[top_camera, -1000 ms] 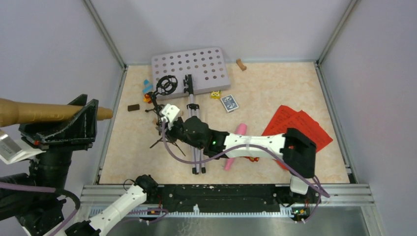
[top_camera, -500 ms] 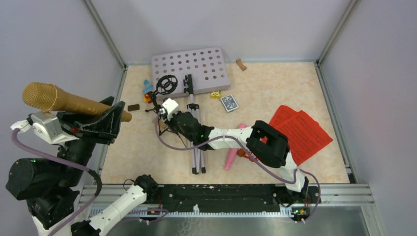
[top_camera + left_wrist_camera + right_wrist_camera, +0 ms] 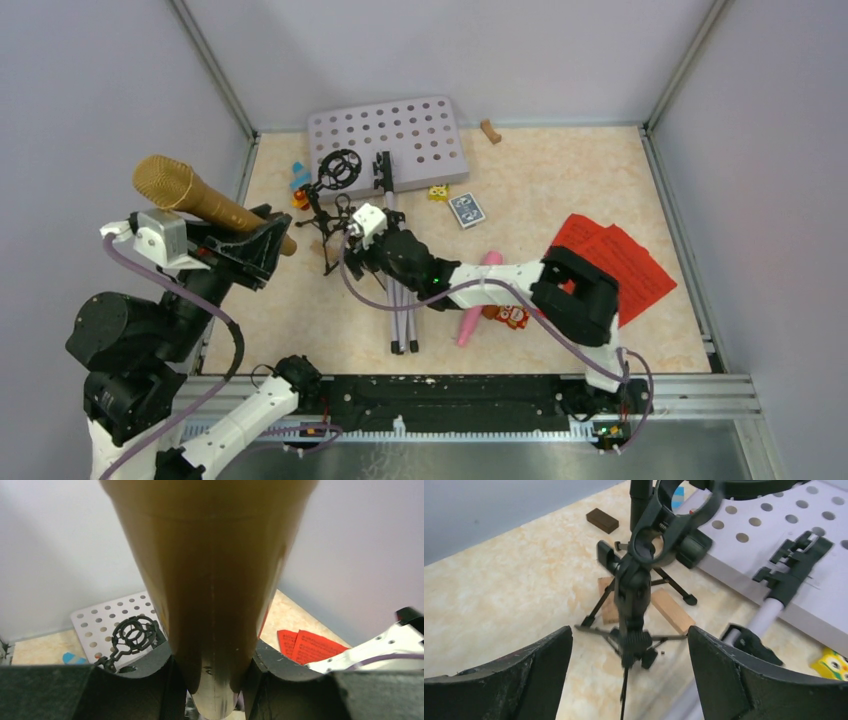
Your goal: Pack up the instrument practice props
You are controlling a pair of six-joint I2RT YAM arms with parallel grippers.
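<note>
My left gripper (image 3: 258, 240) is shut on the gold microphone (image 3: 205, 203), held up at the table's left edge; its body fills the left wrist view (image 3: 210, 580). My right gripper (image 3: 350, 243) is open, and a small black mic tripod (image 3: 634, 595) stands free just ahead of its fingers. A second black tripod with a ring mount (image 3: 340, 170) stands by the grey hole-punched tray (image 3: 390, 135). The silver pole (image 3: 400, 300) runs from the tray toward me. The pink microphone (image 3: 478, 300) lies under my right arm. The red pages (image 3: 610, 260) lie at the right.
A blue card deck (image 3: 467, 210), a yellow toy (image 3: 437, 192), a blue toy (image 3: 300, 178) and a red toy (image 3: 513, 316) lie about. One wooden block (image 3: 489, 131) sits at the back, others (image 3: 671, 611) under the tripod, a brown block (image 3: 602, 520) beyond. Walls enclose the table.
My right gripper has opened and let go of the small black tripod, shifting slightly right. My left arm has swung the gold microphone rightward and farther over the table's edge.
</note>
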